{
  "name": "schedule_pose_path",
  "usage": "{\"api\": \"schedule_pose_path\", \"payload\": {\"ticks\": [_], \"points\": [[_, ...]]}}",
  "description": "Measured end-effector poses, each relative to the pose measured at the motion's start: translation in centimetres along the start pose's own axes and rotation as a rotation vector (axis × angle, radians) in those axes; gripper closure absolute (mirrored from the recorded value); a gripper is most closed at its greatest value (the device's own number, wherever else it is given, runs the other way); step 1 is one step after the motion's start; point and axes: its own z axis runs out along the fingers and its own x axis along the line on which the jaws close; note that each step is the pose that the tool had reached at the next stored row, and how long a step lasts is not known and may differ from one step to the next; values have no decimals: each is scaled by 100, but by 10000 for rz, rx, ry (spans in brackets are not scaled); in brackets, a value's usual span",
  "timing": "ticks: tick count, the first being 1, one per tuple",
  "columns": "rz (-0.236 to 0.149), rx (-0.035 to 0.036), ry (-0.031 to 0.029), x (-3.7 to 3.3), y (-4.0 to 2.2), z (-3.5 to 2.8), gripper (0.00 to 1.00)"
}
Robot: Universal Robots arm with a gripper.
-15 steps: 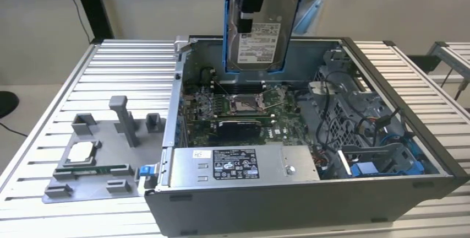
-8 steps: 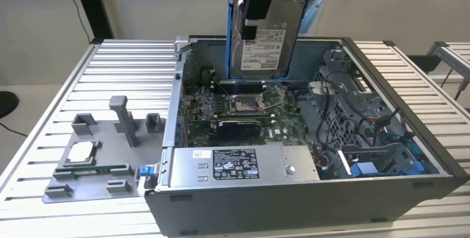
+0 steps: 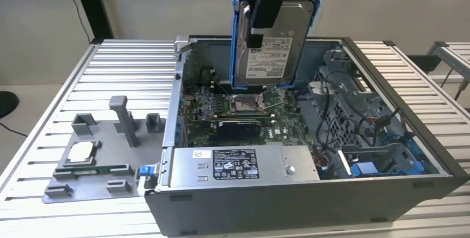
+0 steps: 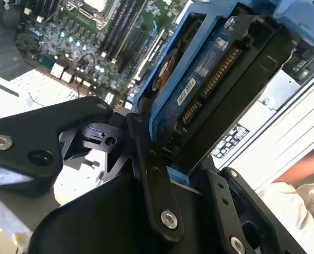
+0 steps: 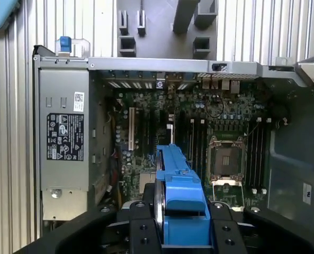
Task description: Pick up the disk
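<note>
The disk (image 3: 273, 48) hangs upright above the open computer case, silver-grey with a white label and a blue bracket along its edges. My gripper (image 3: 263, 31) is shut on it from above, one black finger lying across its labelled face. In the second wrist view the disk's (image 4: 209, 69) blue circuit-board side and connector edge show between the black fingers (image 4: 149, 174). In the first wrist view the blue bracket (image 5: 177, 185) sticks out from my gripper (image 5: 178, 230), high over the motherboard.
The open case (image 3: 294, 205) sits on a slatted metal table (image 3: 125, 67). Inside are the grey power-supply box (image 3: 242, 163), the motherboard with a CPU socket (image 3: 246, 103) and a drive cage (image 3: 382, 158). A grey fixture plate (image 3: 96, 158) lies at the exterior view's left.
</note>
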Motion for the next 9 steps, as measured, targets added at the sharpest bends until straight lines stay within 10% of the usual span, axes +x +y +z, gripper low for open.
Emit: {"api": "schedule_pose_path", "payload": {"ticks": [9], "points": [[48,1,-1,220,-22,24,100]]}}
